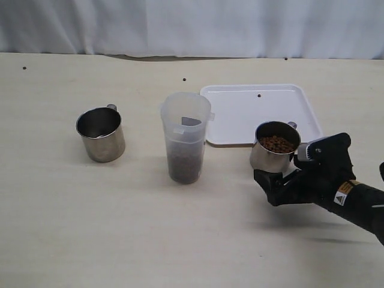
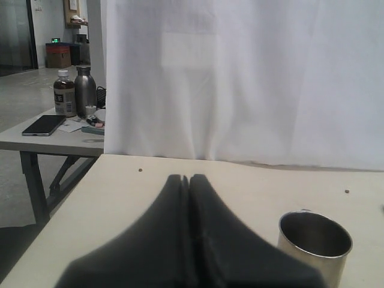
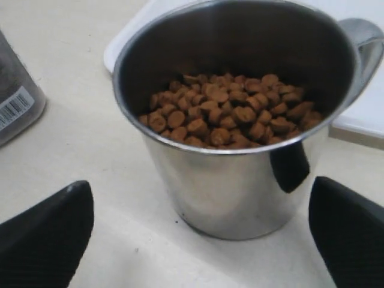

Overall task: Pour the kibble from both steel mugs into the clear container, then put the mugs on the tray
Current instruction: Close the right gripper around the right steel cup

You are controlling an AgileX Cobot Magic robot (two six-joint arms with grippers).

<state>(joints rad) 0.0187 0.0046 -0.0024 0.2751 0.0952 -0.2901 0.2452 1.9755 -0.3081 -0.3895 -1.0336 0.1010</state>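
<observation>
Standing on the surface (image 1: 60,228) just beside the tray's (image 1: 240,114) near edge, the full mug (image 1: 275,147) is being flanked by the right hand (image 1: 279,168), which is gaping wide with its fingers (image 3: 54,228) clear of the mug's wall on both sides. Kibble (image 3: 228,114) is lying inside the mug. The container (image 1: 185,138), with kibble at its bottom, is being shown upright between this mug and the empty mug (image 1: 101,133). The left hand (image 2: 189,198) is being shown pressed closed, gripping nothing, near the empty mug.

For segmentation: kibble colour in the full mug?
Orange-brown kibble; clearest in right wrist view.
</observation>
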